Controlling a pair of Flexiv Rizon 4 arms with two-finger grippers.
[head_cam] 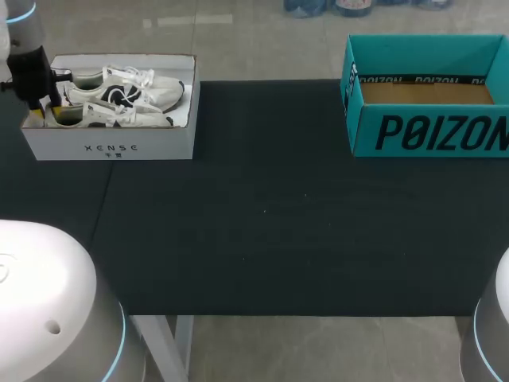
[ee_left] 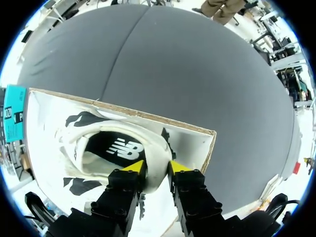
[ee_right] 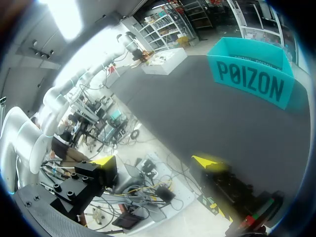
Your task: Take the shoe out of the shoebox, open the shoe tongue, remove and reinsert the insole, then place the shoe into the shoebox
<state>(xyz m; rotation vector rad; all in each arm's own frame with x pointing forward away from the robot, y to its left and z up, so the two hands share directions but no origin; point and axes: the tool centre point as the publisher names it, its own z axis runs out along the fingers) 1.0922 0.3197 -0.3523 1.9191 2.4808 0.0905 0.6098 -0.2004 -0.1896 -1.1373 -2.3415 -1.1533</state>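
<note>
One pincer clamped, the other spread wide.
The left arm [head_cam: 32,76] hangs at ten o'clock on the bench [head_cam: 278,207], its black wrist pointing down. The left pincer [ee_left: 155,169] has its yellow tips on either side of the shoe [ee_left: 113,148] heel rim, both pressing it. The right pincer [ee_right: 155,162] gapes with nothing between its tips. The right arm [head_cam: 493,334] shows only a white link at five o'clock.

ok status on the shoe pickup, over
Left tool shut on the shoe at its heel rim, shoe not yet out of the white box. Right tool open, empty, off the table edge. Nothing blocking the lift.
</note>
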